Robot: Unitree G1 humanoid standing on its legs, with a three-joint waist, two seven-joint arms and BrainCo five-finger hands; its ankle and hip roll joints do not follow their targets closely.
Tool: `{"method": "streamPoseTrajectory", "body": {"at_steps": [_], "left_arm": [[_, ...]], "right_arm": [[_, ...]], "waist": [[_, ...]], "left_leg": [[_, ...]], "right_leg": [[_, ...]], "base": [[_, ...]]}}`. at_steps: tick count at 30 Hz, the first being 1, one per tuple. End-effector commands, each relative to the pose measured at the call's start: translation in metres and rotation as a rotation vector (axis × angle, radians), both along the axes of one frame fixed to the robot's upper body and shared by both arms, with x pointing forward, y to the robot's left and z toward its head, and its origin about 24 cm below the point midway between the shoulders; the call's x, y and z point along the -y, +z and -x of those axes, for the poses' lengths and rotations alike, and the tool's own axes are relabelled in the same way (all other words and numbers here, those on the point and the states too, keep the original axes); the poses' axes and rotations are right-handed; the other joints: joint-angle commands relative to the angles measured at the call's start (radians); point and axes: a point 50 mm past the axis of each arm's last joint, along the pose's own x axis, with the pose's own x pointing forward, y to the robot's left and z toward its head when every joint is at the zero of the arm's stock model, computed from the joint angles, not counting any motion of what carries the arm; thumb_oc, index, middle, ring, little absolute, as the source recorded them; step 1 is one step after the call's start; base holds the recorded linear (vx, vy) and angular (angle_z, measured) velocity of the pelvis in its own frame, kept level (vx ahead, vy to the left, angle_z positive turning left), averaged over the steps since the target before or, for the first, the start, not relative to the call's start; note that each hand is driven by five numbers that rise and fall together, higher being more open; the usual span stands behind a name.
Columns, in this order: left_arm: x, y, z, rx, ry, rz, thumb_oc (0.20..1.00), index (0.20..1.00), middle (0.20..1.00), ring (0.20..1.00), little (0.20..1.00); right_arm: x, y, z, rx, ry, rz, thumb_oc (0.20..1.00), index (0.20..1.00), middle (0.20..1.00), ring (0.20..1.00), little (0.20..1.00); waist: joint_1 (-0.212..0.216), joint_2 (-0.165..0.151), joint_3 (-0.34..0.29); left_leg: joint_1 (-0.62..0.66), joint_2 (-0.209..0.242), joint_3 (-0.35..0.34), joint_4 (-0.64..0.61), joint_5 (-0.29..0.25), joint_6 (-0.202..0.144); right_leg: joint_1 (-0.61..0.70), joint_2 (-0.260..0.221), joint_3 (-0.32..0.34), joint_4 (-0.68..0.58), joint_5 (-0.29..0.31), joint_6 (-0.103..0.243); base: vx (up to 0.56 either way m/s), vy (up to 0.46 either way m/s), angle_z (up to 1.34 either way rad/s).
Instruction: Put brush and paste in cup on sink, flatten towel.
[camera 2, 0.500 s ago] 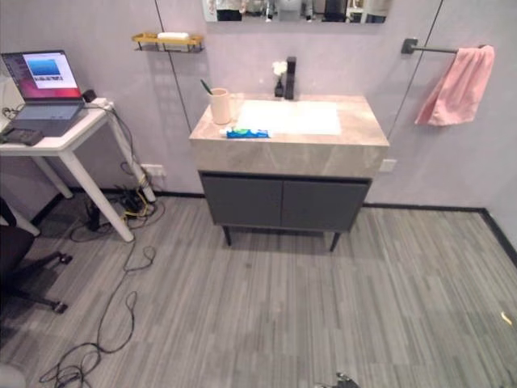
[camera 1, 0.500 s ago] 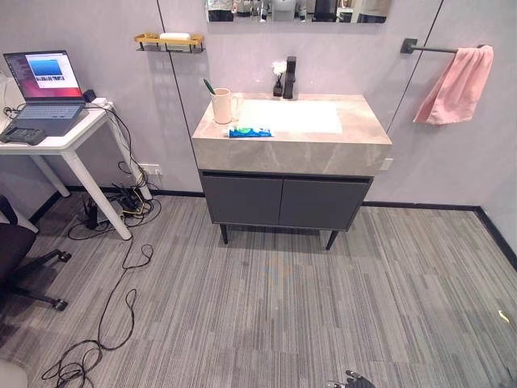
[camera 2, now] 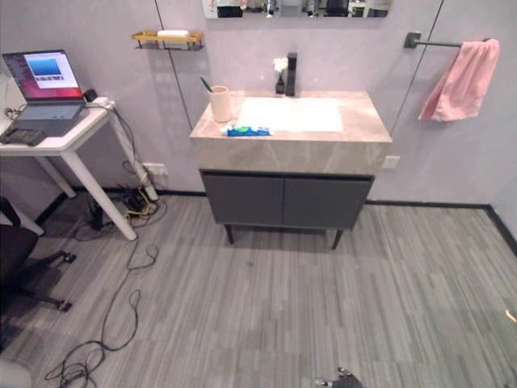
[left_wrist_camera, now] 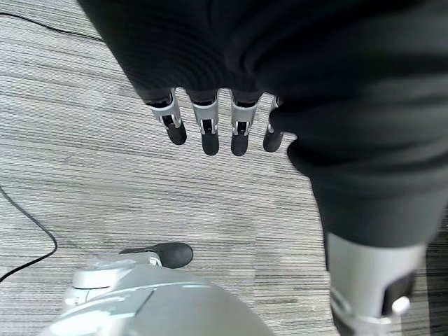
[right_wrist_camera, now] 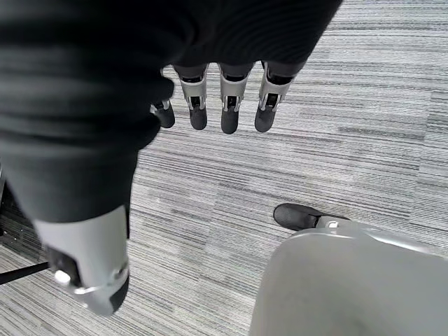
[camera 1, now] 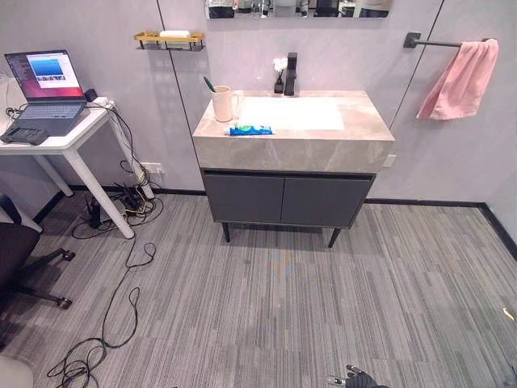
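Bathroom, eye views: vanity sink (camera 1: 367, 129) well ahead; toothbrush (camera 1: 209, 84) upright in cup (camera 1: 222, 104), toothpaste tube (camera 1: 250, 130) just beside it, lying crosswise; pink towel (camera 1: 460, 79) bunched on rail.
Left wrist view: left hand (left_wrist_camera: 210, 129), fingers relaxed, empty.
Right wrist view: right hand (right_wrist_camera: 224, 105) likewise.

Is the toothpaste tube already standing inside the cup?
No, the toothpaste tube lies flat on the sink counter, beside the cup.

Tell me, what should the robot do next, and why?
Probably step closer to the grey stone sink counter. The blue-green toothpaste tube lies there beside the cream cup, while the open, empty left hand and right hand hang above the floor, seemingly out of reach.
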Motion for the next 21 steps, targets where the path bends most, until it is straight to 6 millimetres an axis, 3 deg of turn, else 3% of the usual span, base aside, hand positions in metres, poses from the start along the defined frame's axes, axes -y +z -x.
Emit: {"method": "streamPoseTrajectory", "body": {"at_steps": [1,4,12,21], "left_arm": [[-0.003,0.002,-0.011,0.023,0.008,-0.013,1.0,1.0,1.0,1.0,1.0],[-0.004,0.003,-0.014,0.03,0.011,-0.018,1.0,1.0,1.0,1.0,1.0],[-0.001,0.011,-0.052,0.158,-0.014,-0.025,1.0,1.0,1.0,1.0,1.0],[0.0,0.012,-0.054,0.167,-0.037,-0.028,1.0,1.0,1.0,1.0,1.0]], "right_arm": [[0.007,0.005,-0.016,0.051,-0.003,0.023,1.0,1.0,1.0,1.0,1.0],[0.006,0.006,-0.019,0.064,-0.001,0.019,1.0,1.0,1.0,1.0,1.0],[0.007,0.015,-0.047,0.162,0.022,0.037,1.0,1.0,1.0,1.0,1.0],[0.005,0.019,-0.055,0.194,0.038,0.035,1.0,1.0,1.0,1.0,1.0]], "waist": [[0.003,-0.041,-0.038],[0.001,-0.041,-0.029],[0.002,-0.042,0.07],[0.001,-0.043,0.08]], "left_leg": [[-0.034,0.01,-0.069,0.05,-0.034,-0.031],[-0.051,0.008,-0.07,0.083,-0.045,-0.029],[-0.21,-0.016,-0.086,0.342,-0.113,-0.03],[-0.239,-0.014,-0.068,0.369,-0.131,-0.02]], "right_leg": [[-0.033,-0.087,0.005,0.078,-0.006,0.101],[-0.054,-0.083,0.005,0.122,-0.023,0.098],[-0.188,-0.076,-0.012,0.326,-0.081,0.083],[-0.227,-0.079,-0.01,0.358,-0.09,0.09]], "base": [[0.0,0.0,0.0],[-0.02,-0.001,0.0],[-0.13,-0.005,0.02],[-0.02,0.012,-0.02]]}}
